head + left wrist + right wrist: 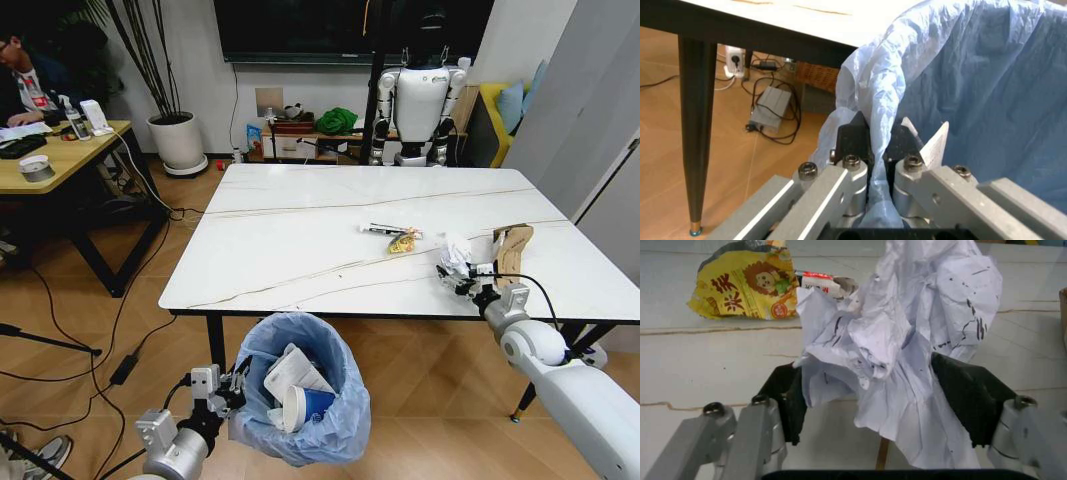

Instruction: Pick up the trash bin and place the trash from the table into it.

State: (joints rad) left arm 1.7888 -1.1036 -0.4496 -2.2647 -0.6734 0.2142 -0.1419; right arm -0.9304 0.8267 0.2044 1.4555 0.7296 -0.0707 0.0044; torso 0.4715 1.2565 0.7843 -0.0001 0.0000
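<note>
Crinkled light blue plastic lines the small round trash bin, which you see held off the floor just in front of the near edge of the white marble-look table. Your left gripper is clamped narrow on the bag-covered rim, one finger outside and one inside. Inside the bin lie a white paper cup with a blue band and white papers.

Your right gripper sits over the table near its near right corner, its fingers set wide on either side of a crumpled white paper, touching it. Just beyond lies a yellow snack wrapper, and a crumpled brown paper bag stands beside the right edge.
</note>
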